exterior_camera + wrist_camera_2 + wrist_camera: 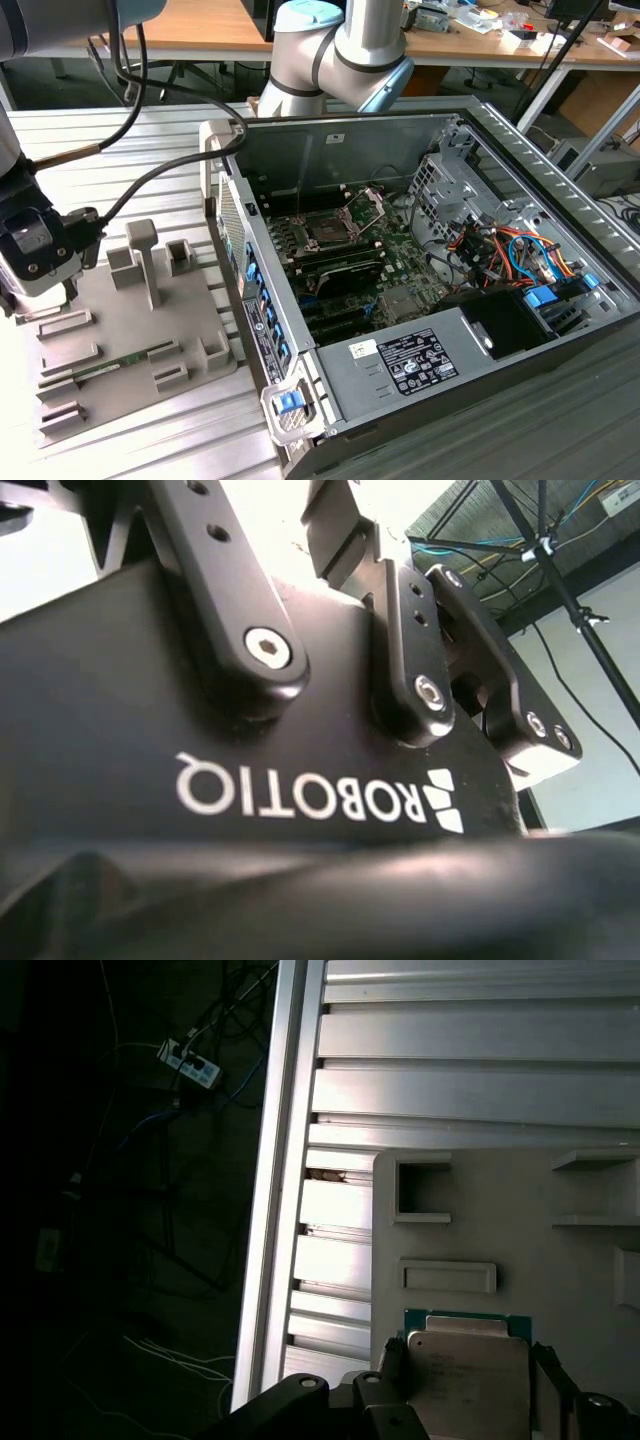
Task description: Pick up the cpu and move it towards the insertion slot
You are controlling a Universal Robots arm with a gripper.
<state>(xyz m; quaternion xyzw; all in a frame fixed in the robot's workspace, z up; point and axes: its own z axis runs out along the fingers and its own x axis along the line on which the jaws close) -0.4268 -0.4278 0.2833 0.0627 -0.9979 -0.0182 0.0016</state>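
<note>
1. In the first wrist view the gripper [468, 1362] has its fingers [392, 1362] pressed against two opposite edges of the cpu [465, 1385]. The chip is pinched flat between them, silvery top facing the camera, with a green rim showing along one side.
2. Behind the cpu lies the grey holder tray [480, 1210], with its raised rims and a square-walled pocket [422, 1190]. The chip sits over the tray, close to its edge, and the slatted aluminium table [450, 1050] lies beyond.
3. In the exterior view the arm's end [35, 250] hangs at the exterior view's left edge, over the far-left part of the same tray.
4. A thin green memory stick [120, 365] lies in the tray near its front.
5. The insertion slot [328, 230] sits on the green motherboard [395, 255] inside the open computer case [400, 130], with its metal load plate [370, 205] tilted up.
6. The slot is well apart from the arm's end, toward the exterior view's right.
</note>
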